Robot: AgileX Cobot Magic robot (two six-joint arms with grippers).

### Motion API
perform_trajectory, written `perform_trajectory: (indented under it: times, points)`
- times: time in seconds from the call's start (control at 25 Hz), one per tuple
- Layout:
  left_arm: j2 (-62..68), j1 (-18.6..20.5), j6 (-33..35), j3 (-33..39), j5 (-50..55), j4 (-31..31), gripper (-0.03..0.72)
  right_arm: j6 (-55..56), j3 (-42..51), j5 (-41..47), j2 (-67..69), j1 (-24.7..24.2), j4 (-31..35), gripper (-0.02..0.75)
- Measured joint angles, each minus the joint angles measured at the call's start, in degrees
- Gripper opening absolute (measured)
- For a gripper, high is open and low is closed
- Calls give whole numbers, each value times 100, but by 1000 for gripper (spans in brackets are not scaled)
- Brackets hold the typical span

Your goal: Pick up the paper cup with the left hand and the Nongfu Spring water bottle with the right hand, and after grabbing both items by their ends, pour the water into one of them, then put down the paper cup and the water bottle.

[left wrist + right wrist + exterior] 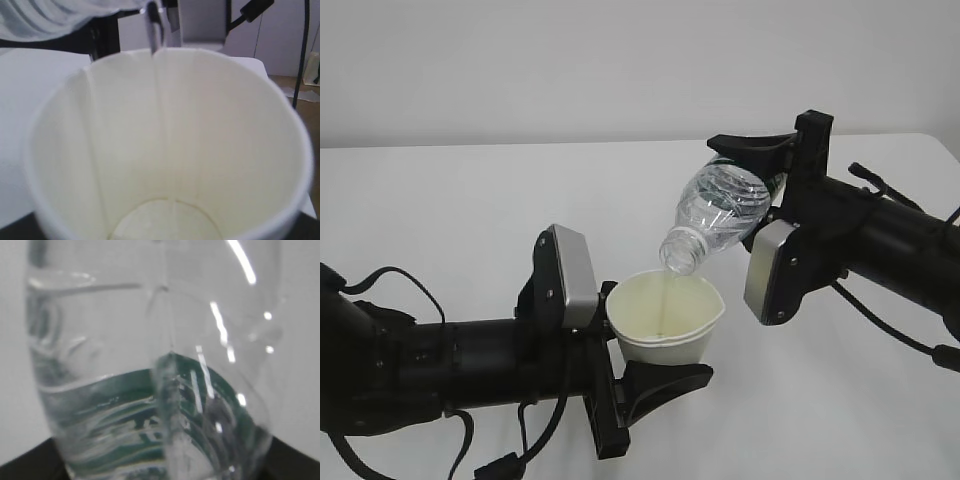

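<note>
water poured from bottle into cup above white table

a white table [470, 210] was spread beneath two black robot arms, with a pale wall behind. the right hand [775, 190], reaching in from the right of the exterior view, was seen clamped on the base end of the nongfu spring water bottle [720, 212], which was held well above the table and tipped mouth-down to the left, its uncapped neck poised just over the far rim of the cup. the dark green label band was shown close up in the right wrist view, wrapped round the clear ribbed plastic [150, 390]. the left hand [655, 375], extended from the left, was seen closed around the lower part of the paper cup [668, 325], which was kept upright and raised off the table, directly under the bottle's mouth. the cup's wall was visibly creased and its rim pressed out of round [165, 150]. the water [665, 300] was caught as a thin stream falling from the bottle's mouth into the cup, also seen entering at the far rim in the left wrist view [156, 30].
</note>
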Motion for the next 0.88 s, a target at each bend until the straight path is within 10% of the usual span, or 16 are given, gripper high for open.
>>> perform_trajectory:
  times: [0.88]
  points:
    - [0,0,0,0,0,0,461,-122,0,-9,0,0,0,457]
